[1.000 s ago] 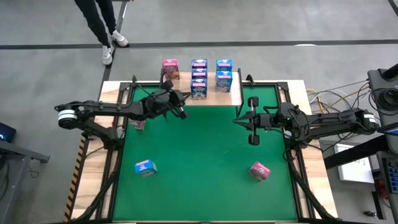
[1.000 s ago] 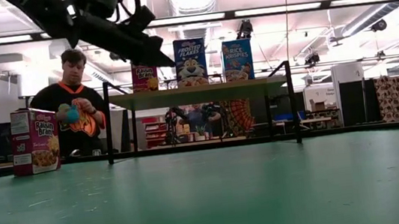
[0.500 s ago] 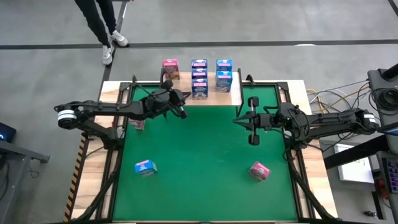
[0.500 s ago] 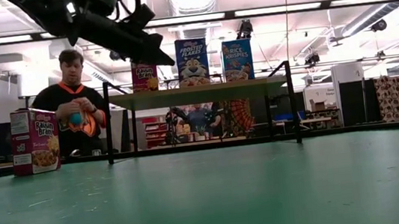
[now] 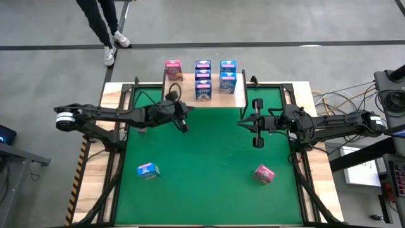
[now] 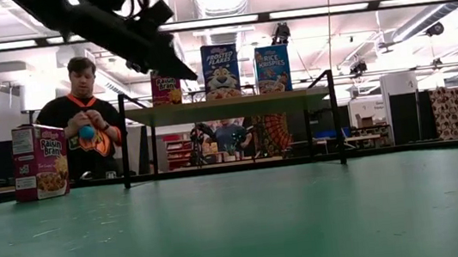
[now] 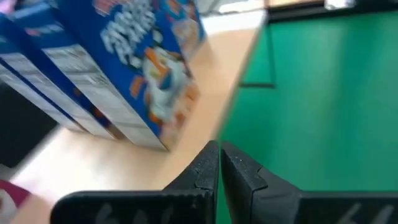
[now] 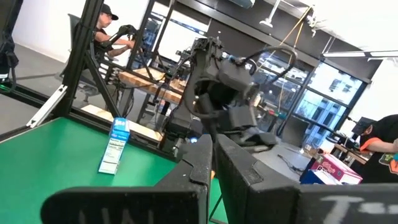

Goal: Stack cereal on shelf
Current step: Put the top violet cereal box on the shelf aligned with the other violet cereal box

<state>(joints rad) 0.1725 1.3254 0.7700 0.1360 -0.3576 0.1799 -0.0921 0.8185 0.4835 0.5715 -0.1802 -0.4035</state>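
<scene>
The shelf [image 5: 204,95], a light-wood plank on thin black legs, stands at the mat's far edge. Several cereal boxes stand on it: a pink one [image 5: 172,68] and blue ones [image 5: 202,88]. The low view shows their fronts [image 6: 219,71]. Three more boxes rest on the green mat: a blue one [image 5: 147,170], a pink one [image 5: 264,173], and a pink one [image 6: 40,161] partly under my left arm. My left gripper [image 5: 183,126] hangs shut and empty in front of the shelf's left half [image 7: 219,158]. My right gripper [image 5: 241,121] waits shut and raised at mid-right [image 8: 211,149].
Black frame rails [image 5: 120,136] run along the mat's left and right sides. A person [image 6: 81,119] sits beyond the table's far side, hands on a small blue thing. The same person's legs [image 5: 104,28] show on the floor behind. Open green mat [image 5: 202,164] lies between the arms.
My left gripper has drawn back from the shelf toward the table's near edge, staying shut and empty, and has tipped a little. My right arm has kept still. The front middle box on the shelf has shifted slightly to the right; no other box has moved.
</scene>
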